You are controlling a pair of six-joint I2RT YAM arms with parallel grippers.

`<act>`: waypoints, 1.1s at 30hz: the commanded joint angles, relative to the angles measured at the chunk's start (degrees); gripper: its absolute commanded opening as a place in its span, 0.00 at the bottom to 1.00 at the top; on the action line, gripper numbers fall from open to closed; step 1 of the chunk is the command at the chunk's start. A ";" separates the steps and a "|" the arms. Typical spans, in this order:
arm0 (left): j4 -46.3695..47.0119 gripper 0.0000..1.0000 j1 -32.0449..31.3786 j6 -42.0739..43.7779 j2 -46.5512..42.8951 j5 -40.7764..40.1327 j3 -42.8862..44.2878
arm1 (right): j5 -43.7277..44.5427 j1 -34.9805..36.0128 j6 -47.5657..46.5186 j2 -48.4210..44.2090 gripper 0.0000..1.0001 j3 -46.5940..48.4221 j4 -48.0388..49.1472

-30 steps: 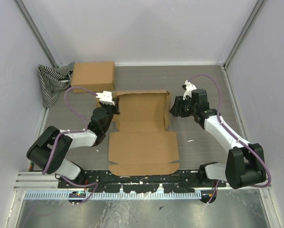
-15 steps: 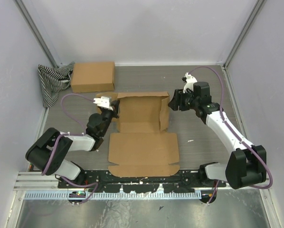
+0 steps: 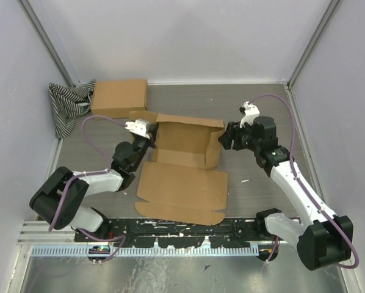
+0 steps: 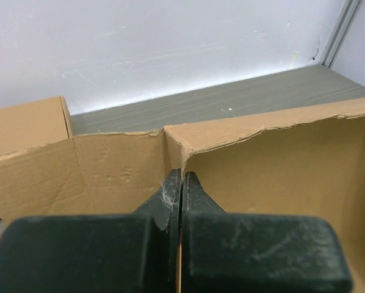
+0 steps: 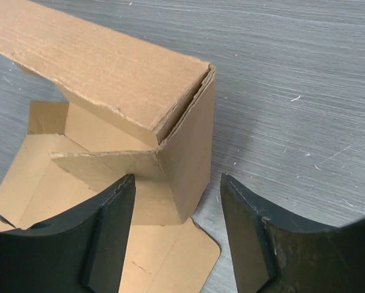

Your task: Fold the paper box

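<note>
The left gripper (image 4: 181, 183) is clenched on the nine o'clock wall of the paper box (image 3: 182, 143), seemingly to hold it upright; the box sits mid-table, lid flap (image 3: 182, 192) sprawled toward six o'clock. The right gripper (image 5: 177, 180) stands released astride the three o'clock wall, perhaps to square it; whether it touches card I cannot tell

The grey table (image 3: 256, 104) carries 3 things: a half-folded paper box (image 3: 182, 189) at centre; a closed box (image 3: 119, 97) beside a striped cloth (image 3: 66, 107), far left.
</note>
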 commanded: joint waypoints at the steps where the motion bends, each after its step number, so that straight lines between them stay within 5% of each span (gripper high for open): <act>1: -0.09 0.00 -1.48 4.20 1.16 0.29 2.80 | 1.22 0.57 -0.48 -3.73 0.63 -8.05 13.71; 6: 9.60 0.00 -2.96 8.73 6.41 -0.21 0.57 | 4.08 1.20 1.16 -11.09 0.62 -19.75 24.88; 11: 11.52 0.00 -3.06 7.24 12.41 -0.29 3.20 | 4.36 1.65 2.36 -19.91 0.62 -24.29 26.08; 33: 15.96 0.01 -0.26 12.97 21.16 -4.56 17.85 | 14.26 1.87 -3.14 -18.02 0.61 -16.93 28.96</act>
